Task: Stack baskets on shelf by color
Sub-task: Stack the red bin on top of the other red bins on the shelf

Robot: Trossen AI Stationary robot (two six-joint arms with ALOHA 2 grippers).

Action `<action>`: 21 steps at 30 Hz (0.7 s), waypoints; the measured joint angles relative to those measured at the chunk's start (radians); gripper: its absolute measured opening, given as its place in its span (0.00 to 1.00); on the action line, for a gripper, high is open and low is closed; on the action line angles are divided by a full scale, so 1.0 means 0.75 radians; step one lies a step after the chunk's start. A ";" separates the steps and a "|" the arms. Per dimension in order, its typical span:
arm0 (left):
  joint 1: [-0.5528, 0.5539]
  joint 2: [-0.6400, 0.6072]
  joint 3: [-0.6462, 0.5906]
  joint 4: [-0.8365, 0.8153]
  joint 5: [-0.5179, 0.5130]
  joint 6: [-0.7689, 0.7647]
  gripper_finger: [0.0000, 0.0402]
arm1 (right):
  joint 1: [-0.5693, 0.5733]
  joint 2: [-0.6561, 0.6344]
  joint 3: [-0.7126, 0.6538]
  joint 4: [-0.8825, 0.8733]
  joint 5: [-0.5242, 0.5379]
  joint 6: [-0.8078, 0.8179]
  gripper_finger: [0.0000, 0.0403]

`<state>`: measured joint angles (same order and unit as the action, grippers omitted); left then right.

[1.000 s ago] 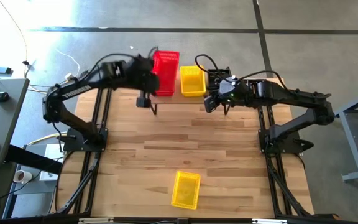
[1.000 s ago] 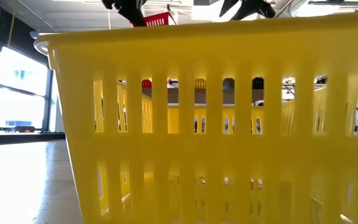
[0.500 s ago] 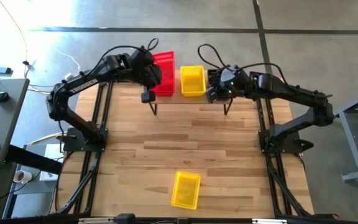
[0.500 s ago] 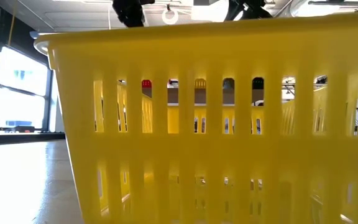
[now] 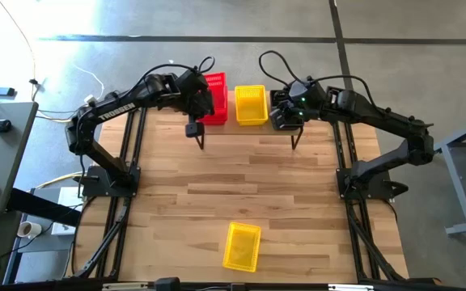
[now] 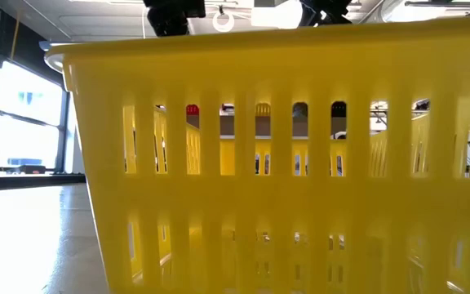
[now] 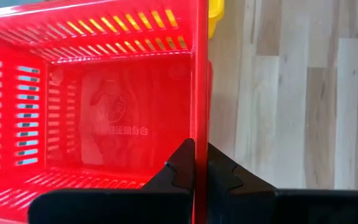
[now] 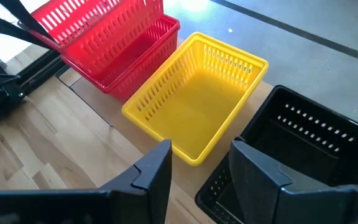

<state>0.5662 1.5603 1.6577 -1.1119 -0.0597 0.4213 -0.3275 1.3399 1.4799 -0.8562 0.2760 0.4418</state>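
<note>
My left gripper (image 7: 195,169) is shut on a red basket (image 5: 214,90), which hangs tilted over a second red basket (image 8: 143,51) at the left end of the shelf (image 5: 261,129). An empty yellow basket (image 5: 250,105) stands on the shelf's middle, with a black basket (image 8: 303,143) to its right. My right gripper (image 8: 199,167) hovers open above the gap between the yellow and black baskets, touching neither. Another yellow basket (image 5: 241,246) lies on the table near its front edge and fills the low view (image 6: 284,163). My left gripper pinches the upper red basket's near-side wall at its rim (image 7: 197,134), one finger inside the basket and one outside. The fingers slant down from the table's left and near side. The basket sits tilted over the lower red one; whether they touch I cannot tell.
Bare wooden tabletop (image 5: 241,182) stretches between the shelf and the loose yellow basket. The shelf's thin black legs (image 5: 295,142) stand at its front corners. Both arm bases (image 5: 103,182) sit at the table's side edges.
My left gripper has carried the red basket down and toward the shelf's far left, rolling its wrist, so the basket now sits over the other red one. My right gripper has swung, still open, toward the far edge and now hovers by the black basket.
</note>
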 joint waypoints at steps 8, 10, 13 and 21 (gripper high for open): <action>-0.001 0.003 -0.001 -0.020 -0.023 0.035 0.00 | 0.000 0.001 0.000 0.000 -0.005 -0.032 0.36; -0.001 0.003 0.000 -0.020 -0.025 0.049 0.00 | 0.000 0.001 0.000 0.000 -0.005 -0.032 0.36; -0.001 0.020 0.000 -0.022 -0.025 0.068 0.00 | 0.000 0.001 0.000 0.000 -0.005 -0.032 0.36; -0.001 0.100 -0.001 -0.037 -0.054 0.070 0.00 | 0.000 0.001 0.000 0.000 -0.005 -0.032 0.36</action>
<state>0.5655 1.6353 1.6573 -1.1396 -0.1005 0.4742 -0.3275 1.3403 1.4799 -0.8562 0.2726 0.4175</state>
